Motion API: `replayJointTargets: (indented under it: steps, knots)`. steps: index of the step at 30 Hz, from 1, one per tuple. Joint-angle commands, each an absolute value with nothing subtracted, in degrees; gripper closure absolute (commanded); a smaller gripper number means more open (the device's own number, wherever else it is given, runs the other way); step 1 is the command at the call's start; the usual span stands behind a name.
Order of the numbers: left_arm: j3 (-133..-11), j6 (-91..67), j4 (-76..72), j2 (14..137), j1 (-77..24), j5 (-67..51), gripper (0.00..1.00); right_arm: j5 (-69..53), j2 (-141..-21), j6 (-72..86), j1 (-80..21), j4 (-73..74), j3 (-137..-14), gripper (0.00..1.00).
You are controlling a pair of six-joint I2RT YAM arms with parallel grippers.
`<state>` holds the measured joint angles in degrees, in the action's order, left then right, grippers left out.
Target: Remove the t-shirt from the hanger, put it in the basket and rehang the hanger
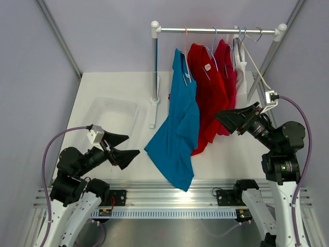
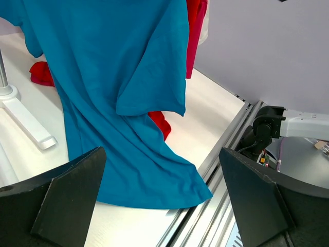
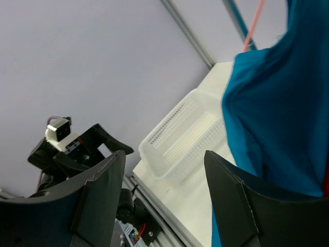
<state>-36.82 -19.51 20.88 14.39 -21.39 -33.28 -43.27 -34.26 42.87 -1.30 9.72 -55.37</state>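
Observation:
A blue t-shirt [image 1: 180, 131] hangs from a pink hanger [image 1: 186, 46] on the white rail [image 1: 216, 30]; its hem drapes down to the table's front edge. It fills the left wrist view [image 2: 118, 87] and the right side of the right wrist view [image 3: 280, 113]. My left gripper [image 1: 123, 146] is open and empty, just left of the shirt's lower hem. My right gripper [image 1: 234, 119] is open and empty, to the right of the shirts at mid height.
Red shirts [image 1: 212, 87] and a white garment [image 1: 241, 77] hang on other hangers to the right of the blue one. The rack's post and foot [image 1: 154, 100] stand at centre. A white perforated basket [image 1: 115, 116] sits at the left, also in the right wrist view [image 3: 185, 136].

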Motion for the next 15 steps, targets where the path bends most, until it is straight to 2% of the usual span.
replayJointTargets:
  steps: [1,9,12,13,14,15]
  knots:
    - [-37.97,-18.63,18.72,13.98,-20.83,-35.77,0.01,-38.86,-37.08,39.39,-7.02,10.45,-60.64,0.27]
    - [-37.44,-19.16,19.51,12.66,-20.83,-33.05,0.01,-24.18,-50.17,28.4,-20.56,18.01,-73.46,0.3]
    - [-37.27,-19.6,19.6,12.22,-20.83,-31.91,0.01,-17.86,-54.13,24.71,-24.07,20.99,-78.74,0.46]
    - [-37.27,-19.86,19.69,12.13,-20.83,-31.64,0.01,-15.93,-55.18,22.78,-25.13,21.79,-80.06,0.79]
    - [-37.27,-19.86,19.77,12.04,-20.83,-31.55,0.01,-11.56,-57.72,21.89,-27.66,22.93,-83.03,0.83]
    - [-37.27,-19.95,19.95,12.13,-20.83,-31.47,0.01,-9.08,-59.22,20.75,-29.16,25.38,-84.54,0.83]
